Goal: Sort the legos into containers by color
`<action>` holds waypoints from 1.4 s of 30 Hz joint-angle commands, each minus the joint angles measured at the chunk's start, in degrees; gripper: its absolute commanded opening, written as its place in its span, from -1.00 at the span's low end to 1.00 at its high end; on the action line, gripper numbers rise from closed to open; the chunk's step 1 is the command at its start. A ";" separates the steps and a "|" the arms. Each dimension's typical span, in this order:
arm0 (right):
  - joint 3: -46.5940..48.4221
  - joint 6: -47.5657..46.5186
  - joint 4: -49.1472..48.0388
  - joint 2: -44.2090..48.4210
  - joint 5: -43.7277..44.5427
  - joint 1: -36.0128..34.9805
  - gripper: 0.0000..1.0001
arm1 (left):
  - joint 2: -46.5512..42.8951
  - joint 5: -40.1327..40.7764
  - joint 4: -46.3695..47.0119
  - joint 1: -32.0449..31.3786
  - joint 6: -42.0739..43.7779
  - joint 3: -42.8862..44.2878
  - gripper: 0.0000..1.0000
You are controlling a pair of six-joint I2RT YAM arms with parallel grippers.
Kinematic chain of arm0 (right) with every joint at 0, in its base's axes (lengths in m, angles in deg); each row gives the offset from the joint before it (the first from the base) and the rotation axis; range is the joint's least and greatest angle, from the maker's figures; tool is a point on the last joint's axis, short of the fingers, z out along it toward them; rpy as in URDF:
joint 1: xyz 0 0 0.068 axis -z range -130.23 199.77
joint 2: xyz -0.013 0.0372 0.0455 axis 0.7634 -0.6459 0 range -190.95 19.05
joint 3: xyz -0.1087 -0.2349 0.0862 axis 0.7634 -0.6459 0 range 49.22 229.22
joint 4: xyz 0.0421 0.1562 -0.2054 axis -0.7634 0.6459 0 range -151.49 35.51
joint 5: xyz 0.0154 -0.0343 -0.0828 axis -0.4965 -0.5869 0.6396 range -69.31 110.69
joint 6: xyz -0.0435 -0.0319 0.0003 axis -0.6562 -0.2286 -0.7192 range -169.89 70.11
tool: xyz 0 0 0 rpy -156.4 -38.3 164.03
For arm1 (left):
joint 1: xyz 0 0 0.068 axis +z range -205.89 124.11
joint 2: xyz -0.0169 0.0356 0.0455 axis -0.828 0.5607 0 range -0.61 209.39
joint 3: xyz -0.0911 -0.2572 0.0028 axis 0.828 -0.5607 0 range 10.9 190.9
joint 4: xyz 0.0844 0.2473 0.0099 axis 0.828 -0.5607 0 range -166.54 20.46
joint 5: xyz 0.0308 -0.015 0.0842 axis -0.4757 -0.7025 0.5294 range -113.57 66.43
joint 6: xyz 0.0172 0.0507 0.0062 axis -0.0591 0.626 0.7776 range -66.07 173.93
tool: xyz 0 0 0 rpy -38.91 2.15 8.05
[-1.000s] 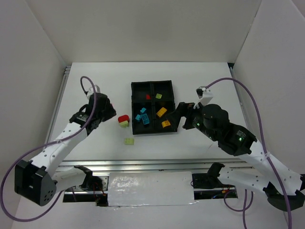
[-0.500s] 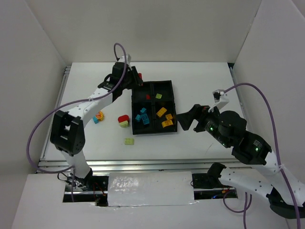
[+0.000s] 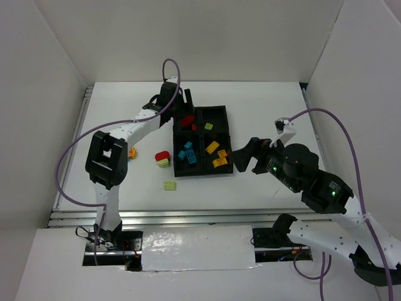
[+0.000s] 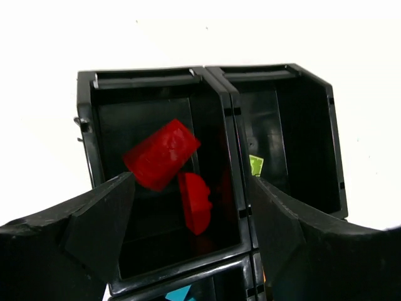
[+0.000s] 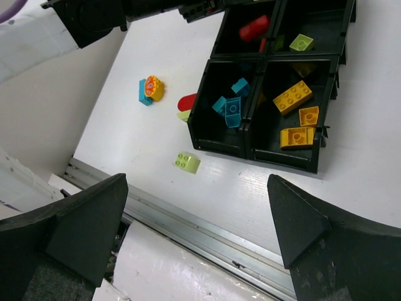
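The fingers of the left gripper [image 4: 193,188] are standing wide apart, holding nothing, over the far-left compartment of the tray [image 4: 144,74]. There a tilted red brick [image 4: 161,153] is resting or falling, impossible to tell which, beside another red piece [image 4: 195,200], and the near compartments are being cut off below. The right gripper [image 5: 197,182], equally spread and empty, is hovering right of the tray, its camera showing more: cyan bricks [image 5: 230,106] near-left, orange bricks [image 5: 293,97] near-right, a lime brick [image 5: 301,42] far-right, and on the white table [image 5: 376,125] a loose lime piece [image 5: 187,162], a half-hidden red-on-lime stack [image 5: 185,103] and a cyan-orange cluster [image 5: 150,89], white walls [image 3: 188,37] enclosing all.
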 commanded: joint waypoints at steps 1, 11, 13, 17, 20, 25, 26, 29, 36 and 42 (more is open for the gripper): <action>0.37 -1.04 0.37 -0.82 0.21 0.35 0.99 | -1.31 1.78 1.50 -0.36 1.24 2.42 0.73; -0.68 -1.83 -2.52 -3.10 -3.12 0.43 0.99 | -23.01 17.58 -12.35 -0.71 -4.19 -11.72 0.82; -1.74 -1.92 -3.66 -3.45 -3.83 0.70 0.99 | -27.30 20.31 -18.23 -0.79 -9.64 -17.07 0.82; -1.92 -2.18 -4.37 -4.77 -5.67 0.70 0.99 | -32.33 21.64 -21.78 -0.80 -17.81 -27.35 0.85; -2.35 -1.92 -4.99 -5.21 -6.81 0.79 0.99 | -33.66 18.84 -21.61 -0.79 -20.19 -32.19 0.85; -4.64 -0.69 -6.57 -3.81 -8.05 0.79 0.99 | -35.06 16.10 -17.22 -2.55 -23.80 -39.58 0.76; -4.90 -0.60 -6.66 -3.81 -8.14 0.79 0.99 | -35.06 16.36 -16.00 -2.90 -24.59 -41.33 0.74; -5.34 -0.08 -6.74 -3.81 -9.10 0.79 0.99 | -34.45 16.10 -14.06 -3.26 -24.51 -42.84 0.72; -6.84 0.63 -6.75 -3.81 -10.86 0.70 0.99 | -35.76 16.36 -16.06 -7.64 -24.16 -44.34 0.64; -8.24 0.10 -6.74 -2.31 -9.37 0.78 0.99 | -45.60 16.64 -16.70 -16.68 -23.02 -51.09 0.72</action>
